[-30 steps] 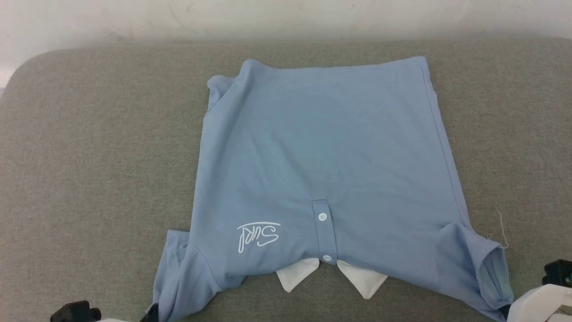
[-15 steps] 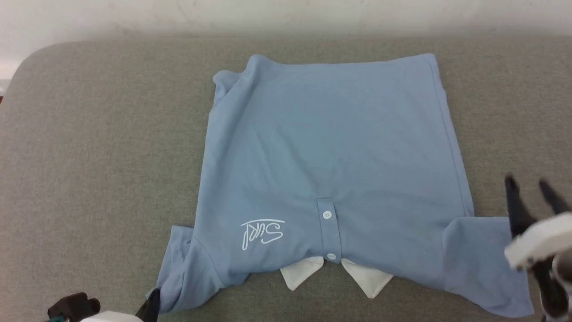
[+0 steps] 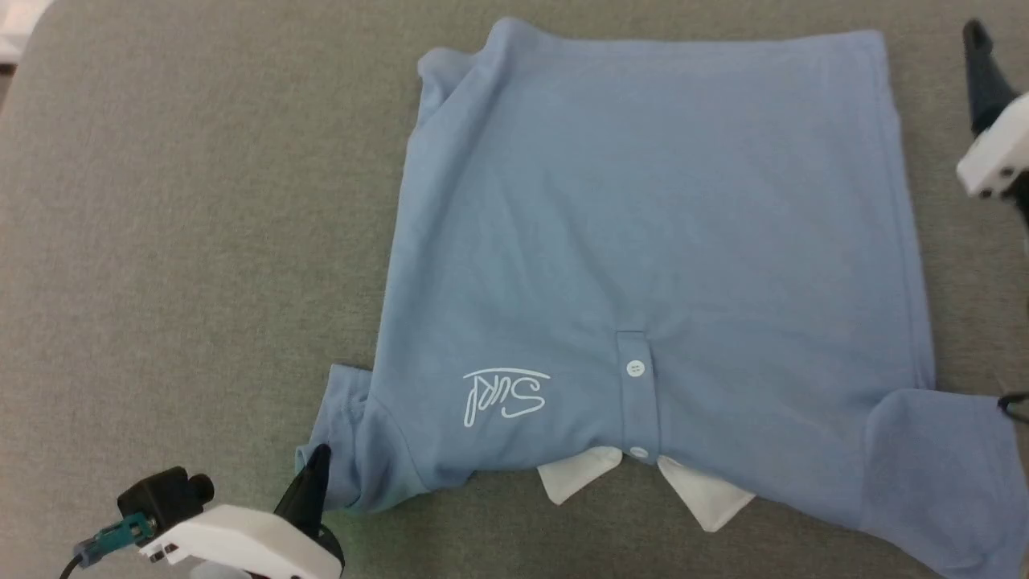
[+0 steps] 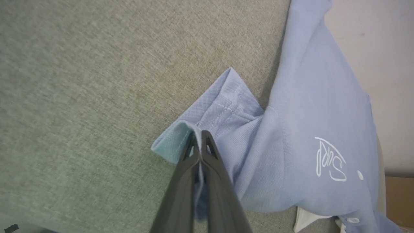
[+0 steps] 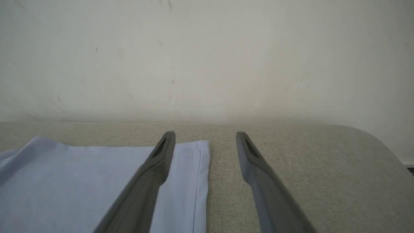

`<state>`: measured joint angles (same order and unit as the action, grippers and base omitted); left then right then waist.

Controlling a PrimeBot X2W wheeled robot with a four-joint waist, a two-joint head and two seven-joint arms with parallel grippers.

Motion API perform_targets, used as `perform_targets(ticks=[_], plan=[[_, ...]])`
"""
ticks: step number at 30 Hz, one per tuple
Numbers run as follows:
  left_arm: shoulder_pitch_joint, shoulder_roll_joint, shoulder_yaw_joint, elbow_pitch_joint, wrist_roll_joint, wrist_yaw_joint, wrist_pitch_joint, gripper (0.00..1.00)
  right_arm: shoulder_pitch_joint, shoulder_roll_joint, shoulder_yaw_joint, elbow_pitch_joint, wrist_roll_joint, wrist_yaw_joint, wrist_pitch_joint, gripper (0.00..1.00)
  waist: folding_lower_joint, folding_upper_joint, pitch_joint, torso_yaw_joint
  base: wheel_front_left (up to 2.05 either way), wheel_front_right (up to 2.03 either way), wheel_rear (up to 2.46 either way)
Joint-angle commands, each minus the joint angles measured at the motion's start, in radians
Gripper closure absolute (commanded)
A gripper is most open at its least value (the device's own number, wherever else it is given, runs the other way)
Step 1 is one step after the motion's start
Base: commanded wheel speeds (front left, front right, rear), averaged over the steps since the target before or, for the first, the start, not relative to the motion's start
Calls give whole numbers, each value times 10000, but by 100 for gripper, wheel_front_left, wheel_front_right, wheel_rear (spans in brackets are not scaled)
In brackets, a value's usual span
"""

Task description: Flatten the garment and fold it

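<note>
Shirt (image 3: 643,241) laid flat on cushion (image 3: 185,201).
Its sleeve (image 4: 226,103) is pinched by the left gripper (image 4: 200,140); the right gripper (image 5: 205,134) is spread by the hem (image 5: 197,194). Creases could be dragged in by one-sided pulling.

One garment (image 3: 643,241), left claw (image 4: 200,137), right claw (image 5: 205,134), perhaps two buttons (image 3: 635,367).

Light blue garment (image 3: 643,201) — white collar (image 3: 577,473), white logo (image 3: 505,396) — grey surface (image 3: 177,201)
</note>
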<state>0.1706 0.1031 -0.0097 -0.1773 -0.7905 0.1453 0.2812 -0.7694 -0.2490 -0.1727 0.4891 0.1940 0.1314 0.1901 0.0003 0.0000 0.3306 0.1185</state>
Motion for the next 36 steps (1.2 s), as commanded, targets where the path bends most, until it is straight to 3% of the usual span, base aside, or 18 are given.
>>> perform_targets(ticks=[1,11,23,24,25,27,28,29,32,36], plan=[[-176,-28,-46,5,79,-73,-53,100,-293,-55,47,208,-99,-7,93,0,-3,0,771,633,0,0,0],[-719,-277,-517,376,-152,-349,-455,100,-2871,-917,-130,2651,-1150,-7,2714,0,-3,0,1811,1561,0,0,0],[-907,-411,-961,788,-377,-541,-900,100,-3929,-1329,-1045,2578,-2683,-7,5714,0,-3,0,2650,2074,0,0,0],[-926,-415,-975,808,-394,-552,-925,100,-3940,-1328,-1108,2500,-2758,-7,5896,31,-3,0,2686,2089,0,0,0],[-940,-418,-984,828,-408,-558,-949,100,-3944,-1323,-1173,2428,-2819,-7,6066,53,-3,0,2710,2098,0,0,0],[-953,-422,-995,864,-423,-561,-987,100,-3915,-1280,-1248,2251,-2905,-7,6379,75,-3,0,2744,2093,0,0,0],[-962,-424,-1001,883,-427,-559,-1003,100,-3893,-1255,-1275,2151,-2926,-7,6481,93,-3,0,2753,2085,0,0,0],[-971,-426,-1009,906,-430,-556,-1017,100,-3856,-1229,-1292,2054,-2939,-7,6556,100,-3,0,2748,2069,0,0,0],[-1006,-431,-1047,978,-447,-562,-1043,100,-3655,-1133,-1403,1695,-2877,-7,6400,100,-3,0,2633,2005,0,0,0],[-997,-403,-1025,1072,-440,-543,-1082,100,-3033,-1081,-1525,1080,-2481,-7,5071,100,-3,0,2201,1907,0,0,0]])
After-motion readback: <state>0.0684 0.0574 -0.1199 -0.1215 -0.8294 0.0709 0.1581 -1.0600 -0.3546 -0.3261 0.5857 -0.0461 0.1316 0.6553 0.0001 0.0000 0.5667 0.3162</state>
